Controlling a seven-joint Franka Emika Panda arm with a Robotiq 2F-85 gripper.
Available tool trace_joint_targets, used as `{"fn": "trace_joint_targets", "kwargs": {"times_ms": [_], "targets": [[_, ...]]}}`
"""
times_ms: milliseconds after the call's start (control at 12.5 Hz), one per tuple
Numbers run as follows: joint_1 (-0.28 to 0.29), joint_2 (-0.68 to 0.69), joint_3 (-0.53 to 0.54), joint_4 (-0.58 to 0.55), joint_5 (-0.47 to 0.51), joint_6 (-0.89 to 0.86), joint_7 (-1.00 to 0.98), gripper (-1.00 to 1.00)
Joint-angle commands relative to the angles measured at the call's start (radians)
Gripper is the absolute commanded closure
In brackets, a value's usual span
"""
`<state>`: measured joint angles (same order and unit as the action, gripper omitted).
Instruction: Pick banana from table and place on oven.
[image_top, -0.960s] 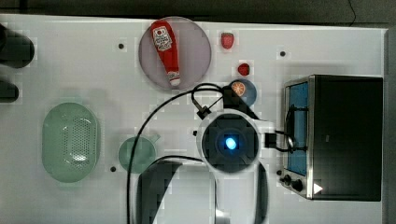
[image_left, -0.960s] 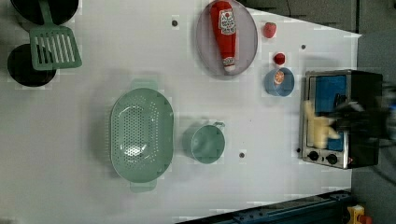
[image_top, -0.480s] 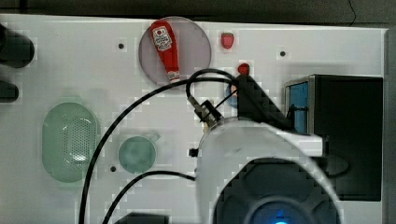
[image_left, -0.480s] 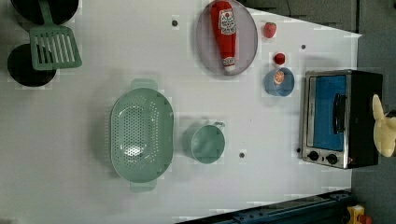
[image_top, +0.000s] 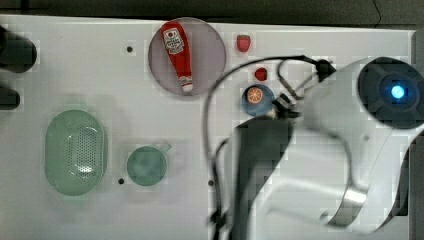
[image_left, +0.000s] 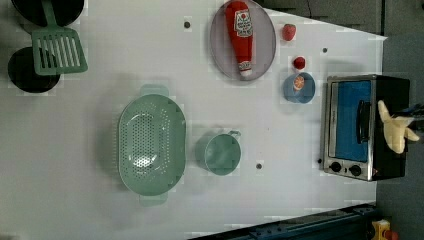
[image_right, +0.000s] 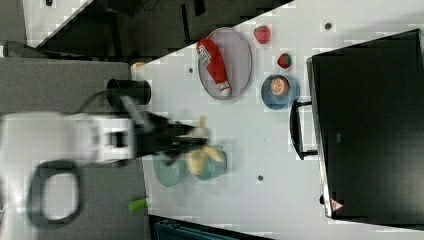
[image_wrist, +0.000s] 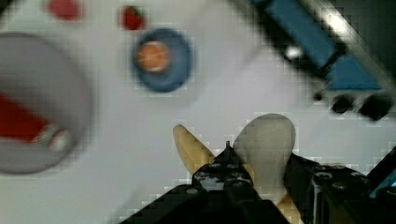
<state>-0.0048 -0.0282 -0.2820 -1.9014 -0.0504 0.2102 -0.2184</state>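
Banana held aloft in the gripper

The gripper (image_wrist: 259, 179) is pinching the pale banana (image_wrist: 266, 144), which sticks out beyond its tips; below lies the white tabletop (image_wrist: 224, 107), with the oven (image_wrist: 322, 51) just beyond.

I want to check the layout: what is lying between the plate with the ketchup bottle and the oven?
In the left view, between the plate and the oven lie a small red fruit and a blue bowl holding an orange slice.
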Motion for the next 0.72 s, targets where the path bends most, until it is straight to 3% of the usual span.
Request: {"fn": "trace_joint_targets", "kwargs": {"times_ms": [80, 400, 480, 720], "targets": [[-0.06, 0.012, -0.173, 0.013, 0.004, 0.094, -0.362, 0.47], [-0.062, 0.12, -0.313, 0.014, 0.007, 0.242, -0.607, 0.47], [-0.063, 0.138, -0.328, 0.016, 0.007, 0.247, -0.622, 0.38], [-0.063, 0.159, -0.337, 0.018, 0.01, 0.248, -0.622, -0.27]]}}
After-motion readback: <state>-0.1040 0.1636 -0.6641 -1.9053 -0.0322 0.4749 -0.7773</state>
